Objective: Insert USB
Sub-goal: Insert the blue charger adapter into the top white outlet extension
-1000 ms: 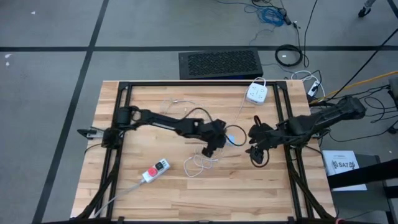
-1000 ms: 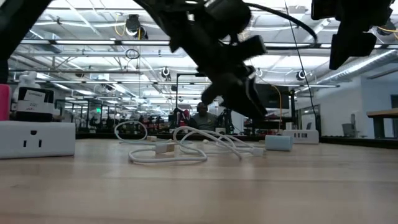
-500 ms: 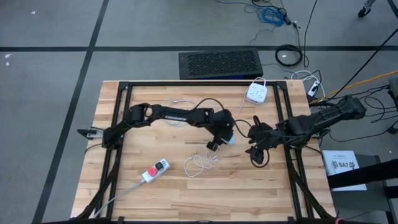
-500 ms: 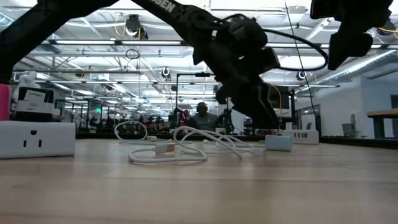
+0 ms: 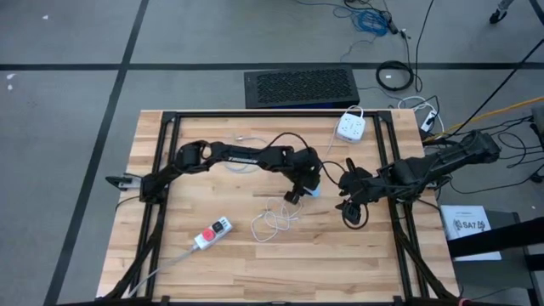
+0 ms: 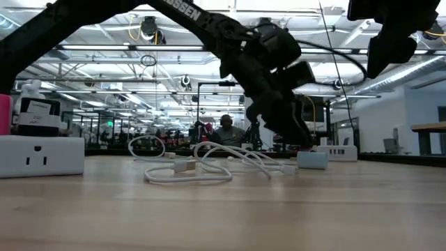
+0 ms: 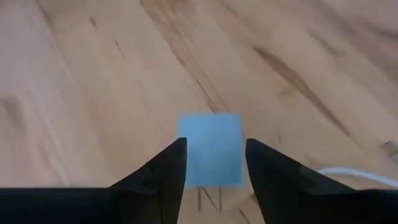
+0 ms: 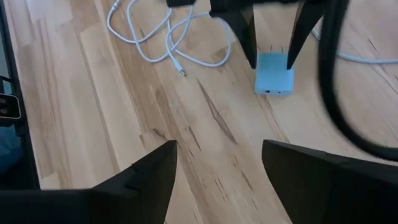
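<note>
Grey floor (image 5: 68, 110) crossed by dark lines around wooden table (image 5: 229, 263). Black grille (image 5: 302, 87) behind. Beyond, workshop hall under rows of ceiling lights (image 6: 104, 49).

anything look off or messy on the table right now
Nothing damaged or spilled. The white cable lies in a loose tangle mid-table, and the blue charger block lies flat between the open fingers of the left gripper, not yet gripped.

robotics lab in a large open industrial hall. light wooden bench (image 5: 255, 263) fenced by a black metal frame (image 5: 161, 195), standing on grey floor crossed by dark tape lines (image 5: 127, 42). loose cable coils (image 5: 394, 76) lie past the bench's far edge. low view: long rows of ceiling strip lights (image 6: 90, 49), exposed ducts, distant workstations, a seated person (image 6: 226, 131).
</note>
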Controlling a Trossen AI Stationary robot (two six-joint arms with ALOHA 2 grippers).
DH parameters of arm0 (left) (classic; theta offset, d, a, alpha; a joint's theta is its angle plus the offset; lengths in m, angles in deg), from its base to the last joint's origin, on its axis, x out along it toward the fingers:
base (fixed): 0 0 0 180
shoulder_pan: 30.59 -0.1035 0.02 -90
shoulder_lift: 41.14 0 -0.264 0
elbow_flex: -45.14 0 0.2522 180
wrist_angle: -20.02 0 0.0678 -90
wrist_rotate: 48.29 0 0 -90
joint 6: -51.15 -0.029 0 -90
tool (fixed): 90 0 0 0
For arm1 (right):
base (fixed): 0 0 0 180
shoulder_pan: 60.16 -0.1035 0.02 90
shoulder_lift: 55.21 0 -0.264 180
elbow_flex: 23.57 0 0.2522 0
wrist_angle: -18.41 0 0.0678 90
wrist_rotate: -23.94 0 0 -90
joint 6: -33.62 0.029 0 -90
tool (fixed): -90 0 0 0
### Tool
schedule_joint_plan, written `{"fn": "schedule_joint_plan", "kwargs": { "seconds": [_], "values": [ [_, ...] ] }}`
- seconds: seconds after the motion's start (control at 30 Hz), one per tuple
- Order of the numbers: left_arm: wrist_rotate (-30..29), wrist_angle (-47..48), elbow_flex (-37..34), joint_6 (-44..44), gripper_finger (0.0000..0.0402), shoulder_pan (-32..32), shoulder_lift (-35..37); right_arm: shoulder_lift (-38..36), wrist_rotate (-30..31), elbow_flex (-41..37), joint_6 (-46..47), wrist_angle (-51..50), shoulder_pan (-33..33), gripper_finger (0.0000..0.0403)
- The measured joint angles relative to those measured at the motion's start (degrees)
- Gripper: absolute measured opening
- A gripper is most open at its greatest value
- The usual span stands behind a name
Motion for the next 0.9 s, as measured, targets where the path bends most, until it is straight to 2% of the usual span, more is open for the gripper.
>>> {"fn": "schedule_joint_plan", "kwargs": {
  "seconds": [0.43, 0.9],
  "values": [
    [0.35, 1.86, 0.11, 1.57, 0.0172, 2.27, -0.88, 0.0, -0.2, 0.0, 0.68, 2.01, 0.0, 0.0229],
    [-4.29, 3.8, 1.6, 6.1, 0.0171, 4.15, 0.19, 0.02, 0.11, -0.02, 1.31, 3.57, -0.52, 0.0229]
  ]
}}
